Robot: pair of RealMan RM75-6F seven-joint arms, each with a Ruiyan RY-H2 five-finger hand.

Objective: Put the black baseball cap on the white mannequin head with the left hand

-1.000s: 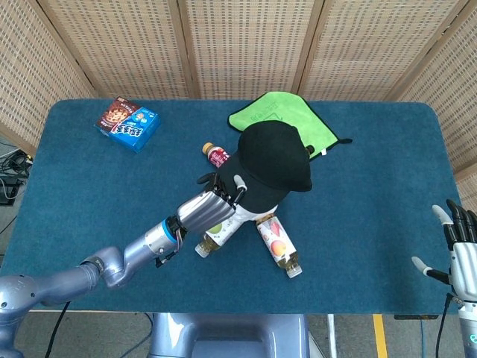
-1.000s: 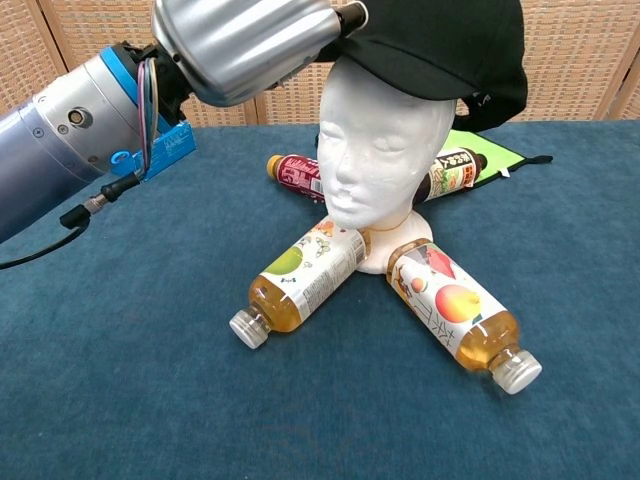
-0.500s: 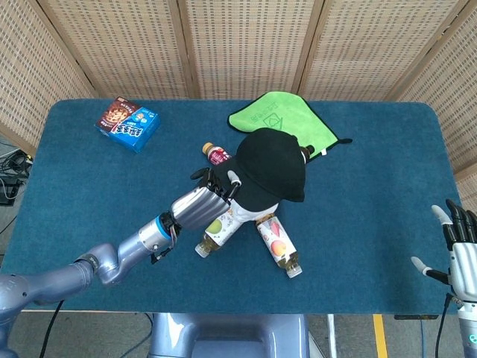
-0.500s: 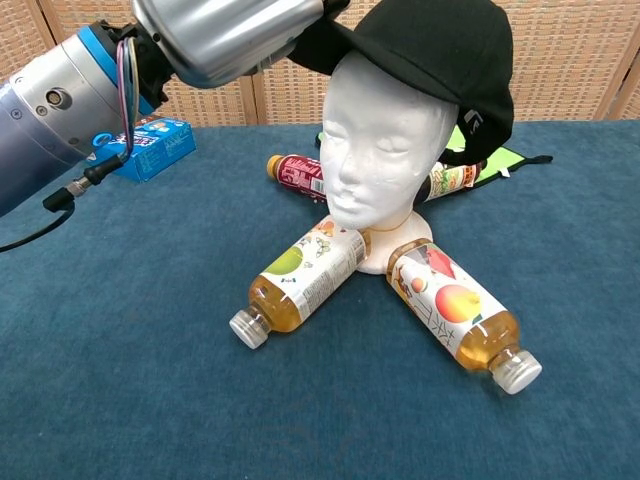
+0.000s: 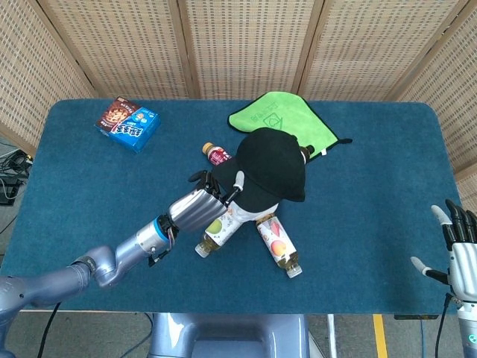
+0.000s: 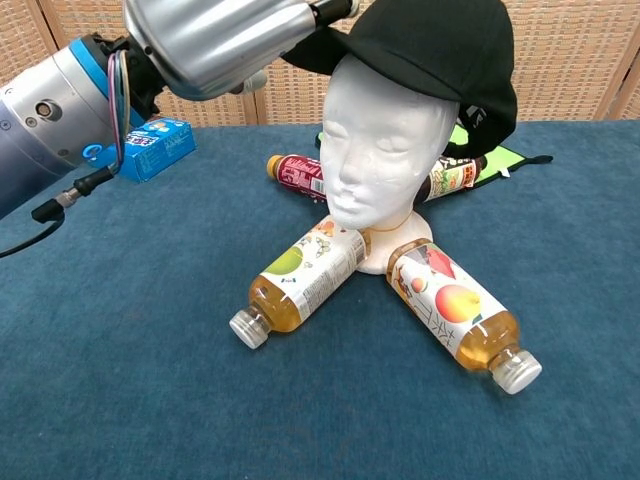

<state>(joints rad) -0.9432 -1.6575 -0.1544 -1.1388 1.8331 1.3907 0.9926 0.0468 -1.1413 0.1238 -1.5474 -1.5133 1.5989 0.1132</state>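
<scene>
Currently the black baseball cap [image 6: 430,50] sits on top of the white mannequin head [image 6: 385,150], covering the crown, with the brim projecting forward over the face toward the robot's left. The left robot hand [image 5: 200,207] is at the brim: its fingers [image 5: 237,181] lie against the brim edge, and the chest view shows the left robot hand [image 6: 215,40] level with the brim, fingertips on it. Whether the fingers pinch the brim or only touch it cannot be told.

The right robot hand [image 5: 456,250] is held above the near right edge of the blue bench [image 5: 373,194], fingers apart, holding nothing.

Around the mannequin base lie two juice bottles [image 6: 300,280], one on each side in front, and a red-labelled bottle [image 6: 295,175] behind. A green cloth [image 5: 279,119] lies behind the head; a blue snack box [image 5: 128,124] sits at the far left.
</scene>
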